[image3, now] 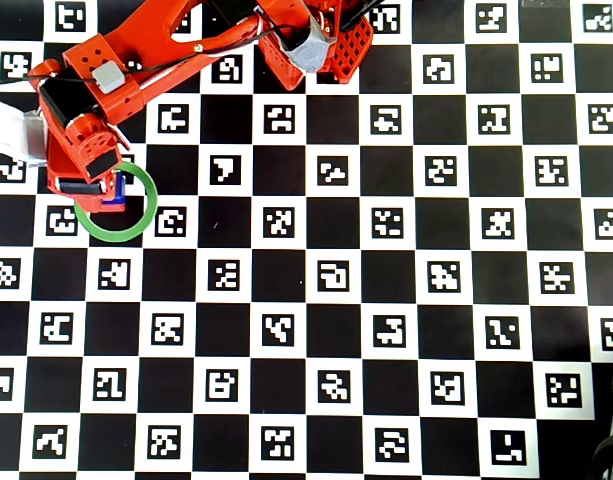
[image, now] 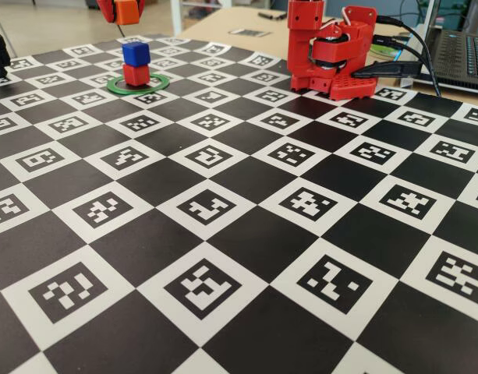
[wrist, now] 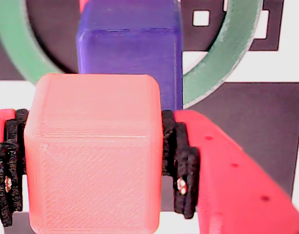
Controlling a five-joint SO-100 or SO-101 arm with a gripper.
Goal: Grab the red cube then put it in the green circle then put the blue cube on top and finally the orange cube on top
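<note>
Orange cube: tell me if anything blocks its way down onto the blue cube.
Nothing visible does. The tool holds the orange cube in the air above the blue cube, which sits on the red cube inside the green circle. Only open air separates them.

A lab or office: marker-printed checkerboard mat on a table, laptop and cables behind.

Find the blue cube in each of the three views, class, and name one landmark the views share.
Fixed view: blue cube upper left, stacked on the red cube.
Wrist view: top centre, behind the gripped orange cube.
Overhead view: only a blue corner shows beneath the arm, left.
Shared landmark: the green circle around it.
</note>
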